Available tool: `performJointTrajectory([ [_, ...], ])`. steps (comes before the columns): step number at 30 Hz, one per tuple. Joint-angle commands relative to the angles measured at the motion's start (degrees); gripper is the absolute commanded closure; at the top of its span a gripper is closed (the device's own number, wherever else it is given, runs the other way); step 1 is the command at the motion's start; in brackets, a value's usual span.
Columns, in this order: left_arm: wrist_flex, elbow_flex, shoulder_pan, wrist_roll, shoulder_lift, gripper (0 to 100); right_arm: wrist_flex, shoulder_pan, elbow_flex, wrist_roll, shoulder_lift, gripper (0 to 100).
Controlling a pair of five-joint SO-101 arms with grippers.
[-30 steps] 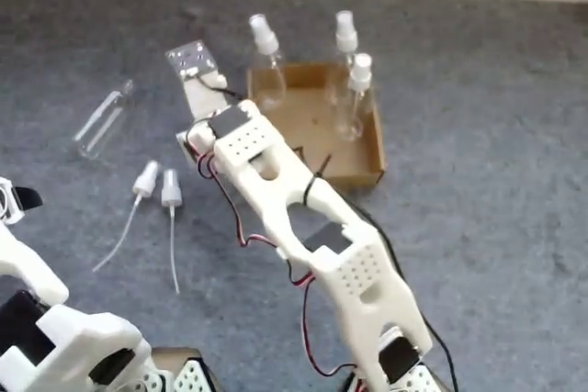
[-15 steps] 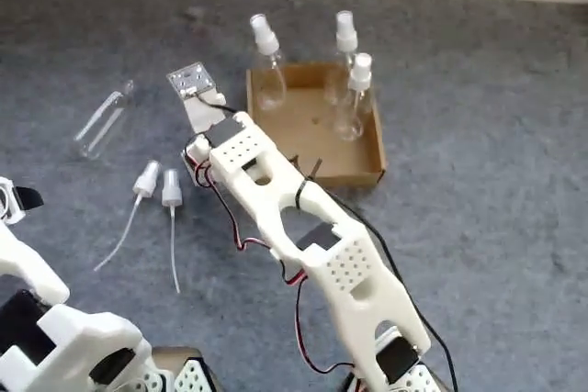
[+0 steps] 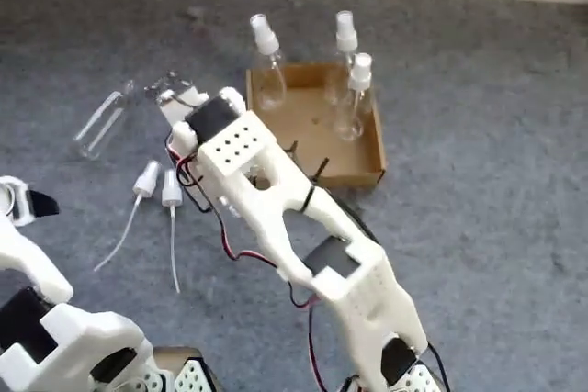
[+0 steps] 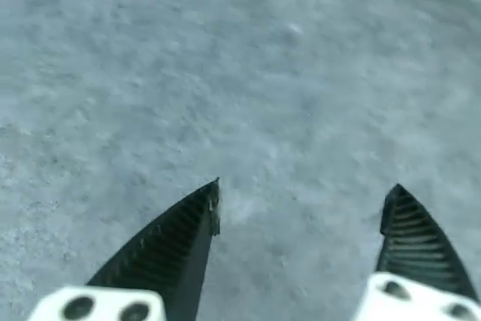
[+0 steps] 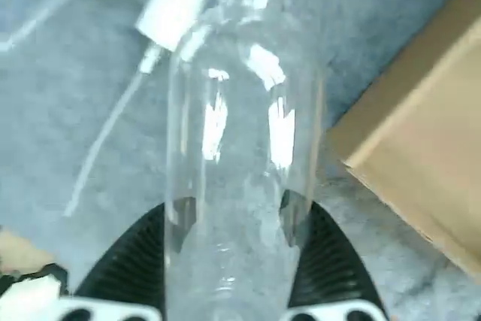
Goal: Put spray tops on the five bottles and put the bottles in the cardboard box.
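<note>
Grey carpet: bottle is clamped by right gripper, long axis along it; left gripper released. Three capped bottles upright; two spray tops loose.

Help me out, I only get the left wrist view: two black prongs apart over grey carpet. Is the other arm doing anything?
Observer: Yes. The right gripper is shut on a clear bottle, beside the cardboard box.
Operator: Is anything in that box?
Observer: Three bottles with spray tops stand upright in it.
Operator: What else is lying around?
Observer: Two loose spray tops lie side by side on the carpet, with a second bottle on its side a little beyond them.
</note>
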Motion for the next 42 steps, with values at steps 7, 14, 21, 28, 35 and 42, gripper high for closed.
performJointTrajectory([
  [7,23.3,-14.0,11.0,-1.2,-0.7,69,1.3,3.1,24.8,4.1,-33.5,99.5],
  [14,26.1,-13.9,26.5,4.9,-0.7,70,-1.4,27.6,51.7,18.9,-58.9,99.5],
  [21,20.0,-13.6,40.7,13.7,0.1,77,-18.0,56.3,80.8,35.3,-77.8,99.4],
  [28,10.4,-10.1,42.0,16.5,5.7,78,-39.2,72.7,97.7,38.9,-74.2,99.4],
  [35,5.4,-10.1,43.2,18.7,13.3,78,-45.9,75.5,90.3,38.5,-52.0,99.4],
  [42,5.3,-9.5,45.8,18.9,16.5,85,-46.0,78.7,78.8,38.5,-34.9,99.4],
])
